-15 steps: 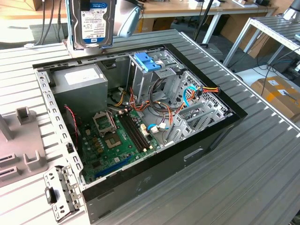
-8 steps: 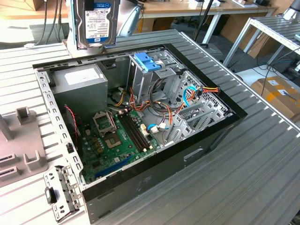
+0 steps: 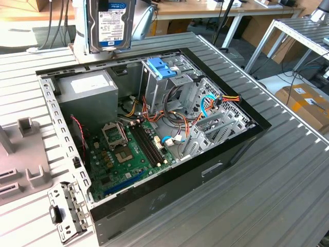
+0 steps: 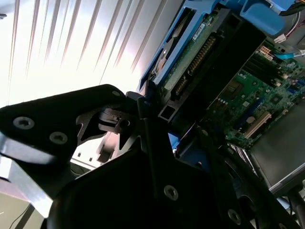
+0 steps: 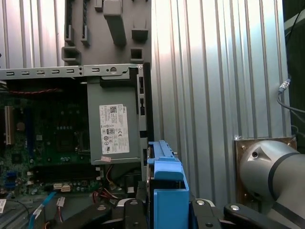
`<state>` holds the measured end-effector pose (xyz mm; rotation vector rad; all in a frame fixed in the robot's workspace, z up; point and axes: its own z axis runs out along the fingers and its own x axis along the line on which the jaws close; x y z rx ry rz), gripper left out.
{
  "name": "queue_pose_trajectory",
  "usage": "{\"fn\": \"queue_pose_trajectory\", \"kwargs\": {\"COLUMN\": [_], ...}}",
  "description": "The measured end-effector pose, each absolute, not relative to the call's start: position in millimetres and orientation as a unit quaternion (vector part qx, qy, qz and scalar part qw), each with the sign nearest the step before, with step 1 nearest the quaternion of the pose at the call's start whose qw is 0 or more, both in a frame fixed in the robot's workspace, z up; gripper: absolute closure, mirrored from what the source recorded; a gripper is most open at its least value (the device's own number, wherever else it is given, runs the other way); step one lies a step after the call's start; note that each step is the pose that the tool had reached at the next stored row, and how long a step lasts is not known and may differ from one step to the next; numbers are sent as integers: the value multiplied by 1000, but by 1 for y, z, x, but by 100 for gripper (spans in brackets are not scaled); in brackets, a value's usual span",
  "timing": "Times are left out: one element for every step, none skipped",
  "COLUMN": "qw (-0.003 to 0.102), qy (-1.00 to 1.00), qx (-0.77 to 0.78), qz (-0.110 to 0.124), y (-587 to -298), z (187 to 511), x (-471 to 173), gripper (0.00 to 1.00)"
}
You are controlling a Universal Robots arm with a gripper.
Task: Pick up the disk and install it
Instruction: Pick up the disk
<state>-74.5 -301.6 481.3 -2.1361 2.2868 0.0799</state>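
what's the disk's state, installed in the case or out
Out: the disk hangs upright over the open case's edge, clamped in the gripper, not in the drive cage.

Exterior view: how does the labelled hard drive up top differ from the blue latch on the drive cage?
The dark metal disk with the white-and-blue label is held upright in the air by the tool; the light blue plastic latch sits atop the grey metal drive cage. The disk looks larger and mostly dark; the latch is wholly blue. Both have light blue plastic, the disk as its carrier frame.
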Motion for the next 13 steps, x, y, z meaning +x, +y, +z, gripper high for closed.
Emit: {"fn": "queue_pose_trajectory", "kwargs": {"qw": [6, 6, 6, 6, 6, 6, 6, 6, 6, 6, 6, 6, 6], "qy": [731, 731, 731, 731, 731, 731, 731, 731, 731, 731, 731, 731, 731], "qx": [-682, -682, -682, -682, -682, -682, -682, -682, -682, -682, -682, -682, -682], "qz": [26, 26, 26, 26, 26, 26, 26, 26, 26, 26, 26, 26, 26], "y": [-302, -302, -302, -302, -302, -302, -302, -302, -302, -302, -302, -302, -302], "z": [481, 481, 481, 481, 481, 481, 481, 481, 481, 481, 481, 481, 481], "x": [-72, -70, -67, -65, -63, -62, -59, -58, -57, -55, -54, -54, -54], "gripper": [64, 64, 64, 64, 64, 64, 64, 64, 64, 64, 64, 64, 64]}}
